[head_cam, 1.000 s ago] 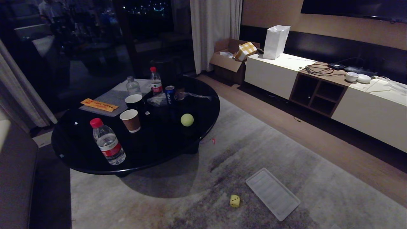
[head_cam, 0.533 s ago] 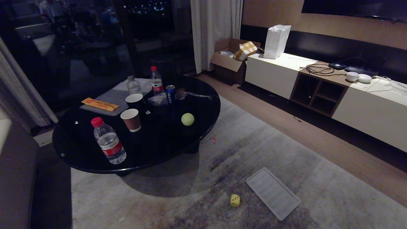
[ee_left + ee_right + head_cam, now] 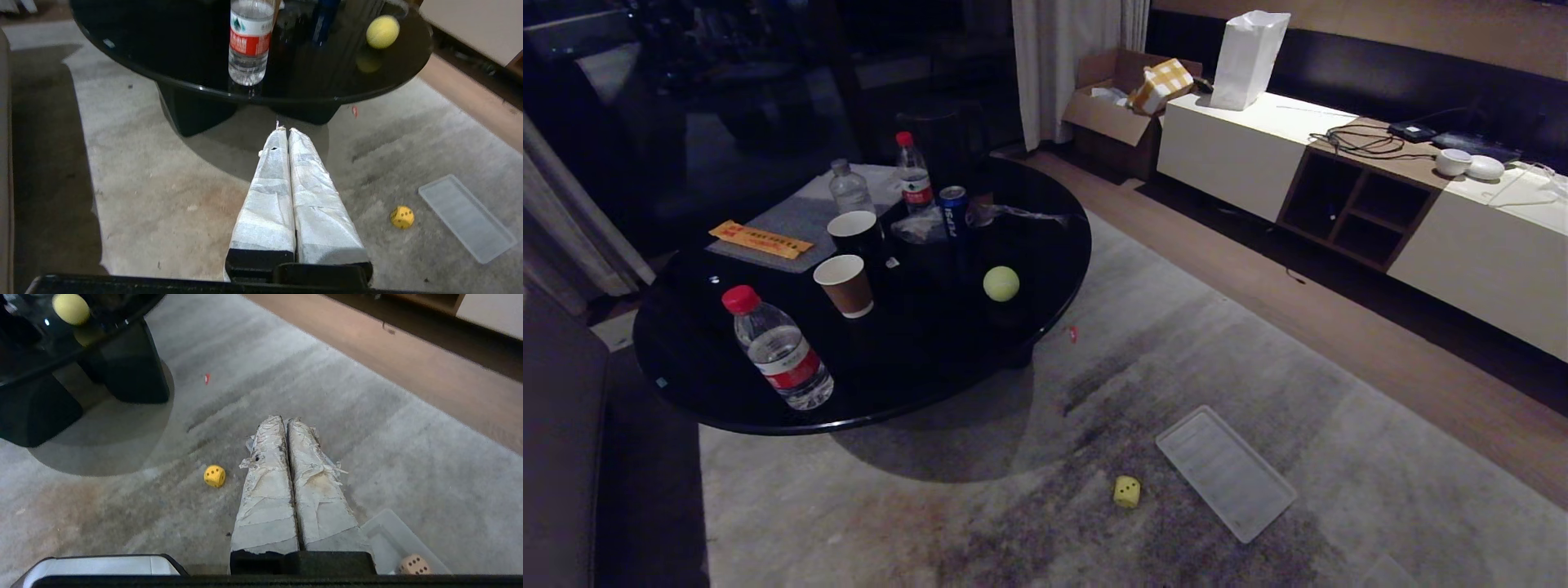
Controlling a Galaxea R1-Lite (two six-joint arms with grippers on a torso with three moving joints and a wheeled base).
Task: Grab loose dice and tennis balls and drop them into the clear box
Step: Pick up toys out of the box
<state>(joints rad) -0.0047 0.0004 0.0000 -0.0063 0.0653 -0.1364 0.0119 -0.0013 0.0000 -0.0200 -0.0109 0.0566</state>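
Barely started imo: tan die (image 3: 413,564) sits in the clear box (image 3: 388,535), yellow die (image 3: 1126,492) on the rug, tennis ball (image 3: 1001,283) on the table's right side. Both grippers (image 3: 284,132) (image 3: 284,420) pinched closed, empty.

A lived-in sitting room, likely of a home or hotel suite, though the dim light leaves that unsettled. A round black glass coffee table (image 3: 866,392) carries water bottles (image 3: 778,349) and paper cups (image 3: 845,285) on a grey carpet (image 3: 1258,327). A low white media cabinet (image 3: 1462,253) lines the wall, beside curtains (image 3: 1062,65) and a cardboard box (image 3: 1107,122).
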